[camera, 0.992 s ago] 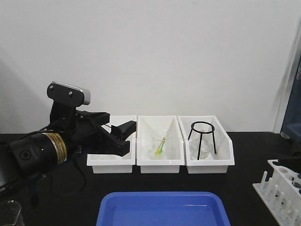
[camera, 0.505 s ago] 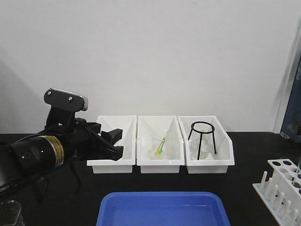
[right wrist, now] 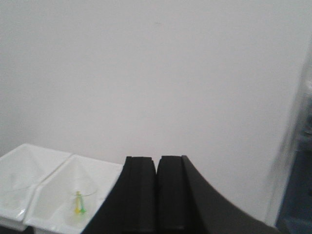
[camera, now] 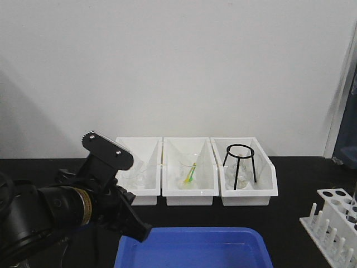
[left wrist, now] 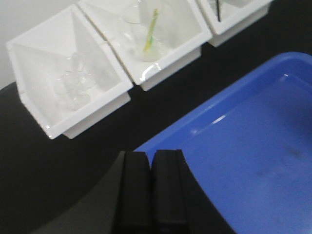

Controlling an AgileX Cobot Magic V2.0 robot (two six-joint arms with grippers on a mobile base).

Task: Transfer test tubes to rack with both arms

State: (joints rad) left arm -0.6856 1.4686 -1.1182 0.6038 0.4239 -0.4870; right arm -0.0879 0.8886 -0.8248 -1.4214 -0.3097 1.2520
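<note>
The white rack point(camera: 333, 223) stands at the table's right front edge, partly cut off by the frame. No test tube shows clearly in any view. My left gripper point(camera: 141, 229) is shut and empty, low over the left edge of the blue tray point(camera: 195, 245). In the left wrist view its fingers point(left wrist: 135, 175) are pressed together over the tray's far-left corner. My right gripper point(right wrist: 157, 161) is shut and empty, held high and facing the white wall. It is out of the front view.
Three white bins stand in a row at the back: the left one point(camera: 146, 196) holds clear glassware point(left wrist: 73, 87), the middle one point(camera: 189, 195) a beaker with a yellow-green stick point(camera: 189, 170), the right one point(camera: 262, 192) a black tripod ring point(camera: 240, 151).
My left arm has swung away from the left bin, down and forward to the blue tray's left edge. The dark shape over the rack a second ago is gone.
</note>
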